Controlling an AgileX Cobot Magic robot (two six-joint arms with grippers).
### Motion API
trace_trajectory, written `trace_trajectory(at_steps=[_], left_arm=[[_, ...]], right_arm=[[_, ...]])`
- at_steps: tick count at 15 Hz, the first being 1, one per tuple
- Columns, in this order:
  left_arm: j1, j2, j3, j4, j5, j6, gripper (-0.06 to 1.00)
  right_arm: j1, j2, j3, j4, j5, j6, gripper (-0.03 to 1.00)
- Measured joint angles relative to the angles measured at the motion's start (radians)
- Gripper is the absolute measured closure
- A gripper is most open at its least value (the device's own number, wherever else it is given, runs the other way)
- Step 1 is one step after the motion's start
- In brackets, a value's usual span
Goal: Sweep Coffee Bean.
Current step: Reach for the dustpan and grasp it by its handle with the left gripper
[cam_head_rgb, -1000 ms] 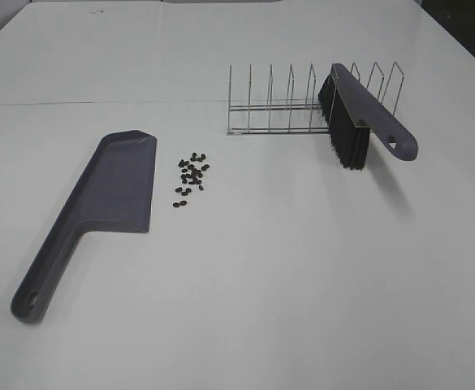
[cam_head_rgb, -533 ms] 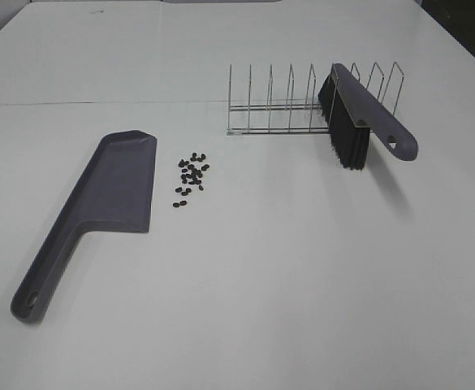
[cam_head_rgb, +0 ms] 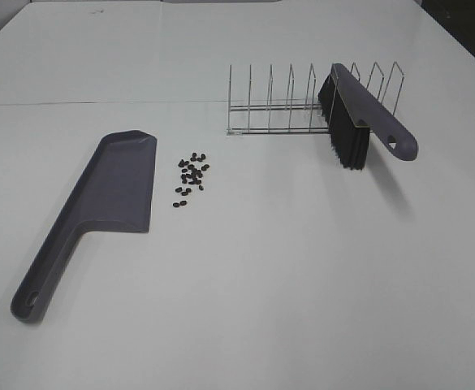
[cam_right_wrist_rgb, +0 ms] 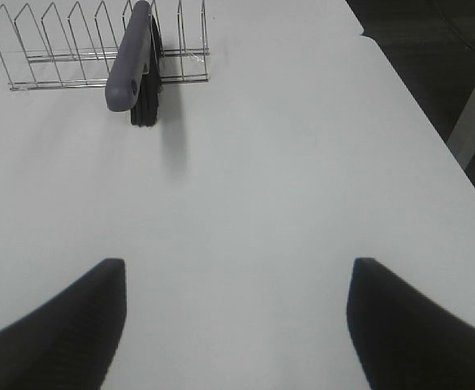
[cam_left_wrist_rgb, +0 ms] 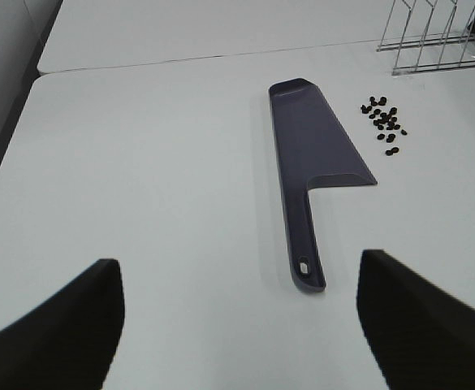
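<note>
Over on the left of the white table (cam_head_rgb: 286, 276), the left gripper (cam_left_wrist_rgb: 237, 264) hangs with its fingers spread wide and nothing between them. Ahead of it the grey-purple dustpan (cam_head_rgb: 111, 191) lies flat, with its handle toward the near edge. Just beside the pan's right side sit the coffee beans (cam_head_rgb: 191, 173), a loose dark cluster on the table, apart from the pan. Farther right stands a wire rack (cam_head_rgb: 274, 130) with a brush (cam_head_rgb: 367, 114) propped in it, bristles down. The right gripper (cam_right_wrist_rgb: 237, 264) is likewise spread apart and empty.
</note>
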Motion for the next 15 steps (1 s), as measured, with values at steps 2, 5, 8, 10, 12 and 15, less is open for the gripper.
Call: trace_trajectory(at_steps=[2, 5, 8, 10, 12, 15], left_arm=[[0.0, 0.0, 0.0, 0.001, 0.0, 0.0, 0.2], [0.0, 0.051, -0.032, 0.003, -0.058, -0.035, 0.2], [0.0, 0.289, -0.088, -0.014, -0.109, -0.079, 0.2], [0.0, 0.486, -0.133, -0.055, -0.114, -0.082, 0.2], [0.0, 0.703, -0.182, -0.108, -0.122, -0.081, 0.2], [0.0, 0.965, -0.266, -0.168, -0.13, -0.07, 0.2]], right_arm=[[0.0, 0.0, 0.0, 0.0, 0.0, 0.0, 0.3], [0.0, 0.0, 0.0, 0.0, 0.0, 0.0, 0.3], [0.0, 0.0, 0.0, 0.0, 0.0, 0.0, 0.3], [0.0, 0.0, 0.0, 0.0, 0.0, 0.0, 0.3], [0.0, 0.0, 0.0, 0.0, 0.0, 0.0, 0.3], [0.0, 0.0, 0.0, 0.0, 0.0, 0.0, 0.3]])
